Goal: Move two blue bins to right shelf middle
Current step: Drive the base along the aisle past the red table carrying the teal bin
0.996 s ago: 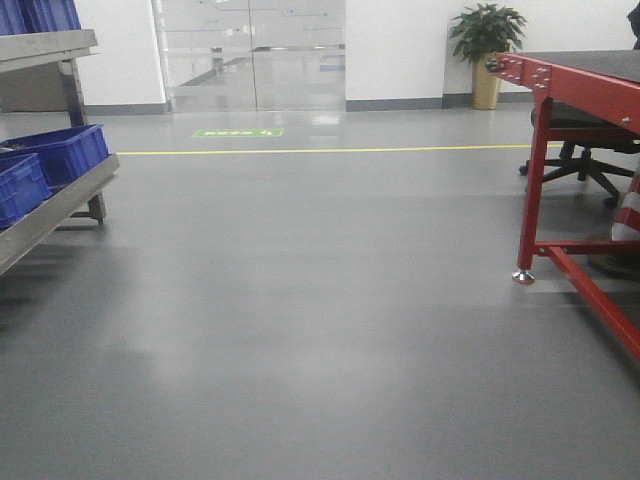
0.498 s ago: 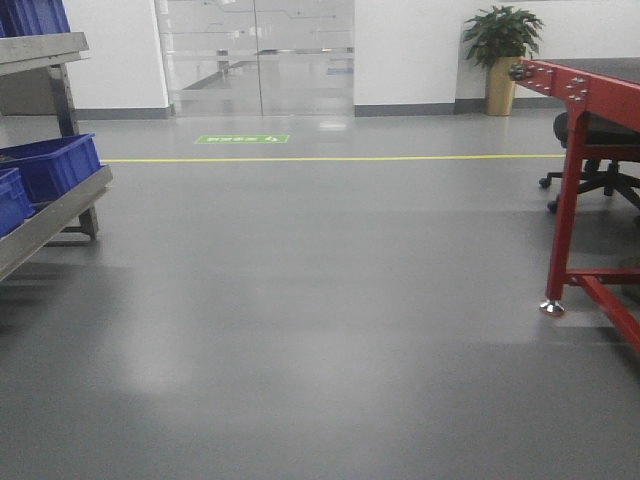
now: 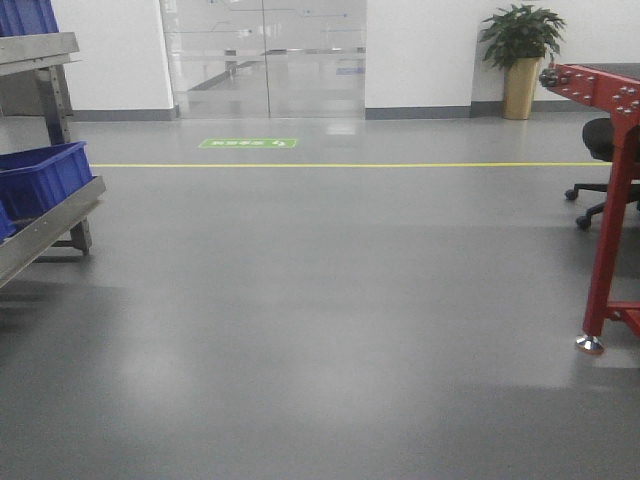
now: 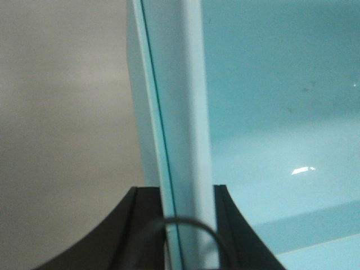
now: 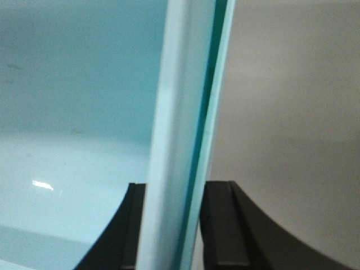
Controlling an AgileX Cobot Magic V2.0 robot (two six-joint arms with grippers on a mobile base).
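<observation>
Two dark-blue crates [image 3: 40,178] sit on a steel rack [image 3: 55,215] at the front view's left edge. In the left wrist view, the left gripper [image 4: 188,197] pinches the upright wall of a washed-out, pale-blue bin [image 4: 270,112], with the glossy interior to its right. In the right wrist view, the right gripper [image 5: 171,191] clamps a matching wall, interior to its left.

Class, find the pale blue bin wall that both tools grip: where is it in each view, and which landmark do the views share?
Exterior front: not in it.
Left wrist: bin wall runs up the centre, left tool clamped on it, interior to its right.
Right wrist: bin wall up the centre in the right tool, interior to its left.
Shared: grey floor.
</observation>
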